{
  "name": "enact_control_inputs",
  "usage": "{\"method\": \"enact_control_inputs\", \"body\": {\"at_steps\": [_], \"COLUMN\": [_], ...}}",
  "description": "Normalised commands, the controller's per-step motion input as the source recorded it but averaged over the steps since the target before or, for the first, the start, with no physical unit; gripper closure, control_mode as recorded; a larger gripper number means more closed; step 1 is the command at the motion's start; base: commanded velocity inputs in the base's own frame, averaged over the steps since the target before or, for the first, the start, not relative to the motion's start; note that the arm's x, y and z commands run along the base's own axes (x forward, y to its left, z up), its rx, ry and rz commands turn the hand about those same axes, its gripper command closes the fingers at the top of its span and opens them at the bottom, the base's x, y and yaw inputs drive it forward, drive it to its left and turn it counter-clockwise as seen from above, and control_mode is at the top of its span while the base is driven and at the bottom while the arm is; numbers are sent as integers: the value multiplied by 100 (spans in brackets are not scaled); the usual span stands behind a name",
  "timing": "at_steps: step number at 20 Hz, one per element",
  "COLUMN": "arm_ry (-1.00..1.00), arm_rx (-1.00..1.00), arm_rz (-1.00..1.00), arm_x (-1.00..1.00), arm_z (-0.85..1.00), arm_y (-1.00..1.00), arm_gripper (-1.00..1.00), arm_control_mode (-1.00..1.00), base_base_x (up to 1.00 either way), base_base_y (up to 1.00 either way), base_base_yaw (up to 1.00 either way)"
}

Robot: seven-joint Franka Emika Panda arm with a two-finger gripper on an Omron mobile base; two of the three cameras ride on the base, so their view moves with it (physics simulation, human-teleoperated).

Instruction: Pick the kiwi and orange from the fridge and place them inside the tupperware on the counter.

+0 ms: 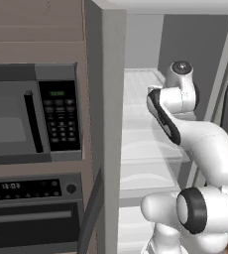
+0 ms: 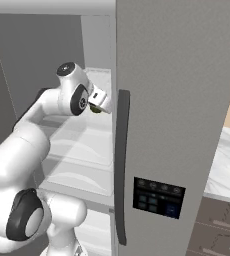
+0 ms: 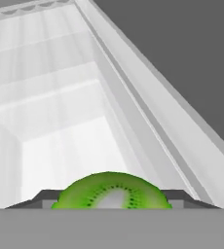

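The white arm is reaching into the tall light-grey fridge (image 2: pixel 177 100), whose translucent white ribbed shelves (image 1: pixel 141 134) are stacking one above another inside the open compartment. In the hand view the claw (image 3: pixel 112 197) is gripping one halved kiwi with a bright lime-green cut face (image 3: pixel 111 192): the fruit is sitting squarely between the two small dark finger tips (image 3: pixel 46 197), which are pressing in on it from either side, with the pale seeded centre facing the camera. In the right base view the same fruit is showing as a small dark-green spot under the white hand, just beside the edge of the fridge door, above a shelf rather than resting on it. One long dark vertical door handle (image 2: pixel 121 165) is running down the door, and one dark keypad panel (image 2: pixel 158 196) is sitting beside it lower down. To the right of the door a strip of the white marble worktop with grey veining (image 2: pixel 227 160) is showing over grey-brown drawers. In the left base view one grey microwave with a dark button panel (image 1: pixel 34 114) is sitting in the wall left of the fridge, with one dark oven front (image 1: pixel 34 208) beneath it.
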Motion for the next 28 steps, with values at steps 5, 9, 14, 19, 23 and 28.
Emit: {"method": "enact_control_inputs", "body": {"at_steps": [5, 9, 14, 19, 23, 28], "arm_ry": [-3, 0, 0, 2, 11, 8], "arm_rx": [0, 0, 0, -11, -21, -7], "arm_rz": [6, 43, 67, 53, 12, 0], "arm_x": [-100, -100, -72, -70, -63, -58], "arm_z": [8, 35, 10, 13, 34, 8], "arm_y": [38, 37, 15, 35, 33, 1], "arm_gripper": [100, 100, 100, 100, 100, 100], "arm_control_mode": [-100, -100, -100, -100, -100, 100], "base_base_x": [0, 0, 0, 0, 0, -40], "base_base_y": [0, 0, 0, 0, 0, 0], "base_base_yaw": [0, 0, 0, 0, 0, 0]}}
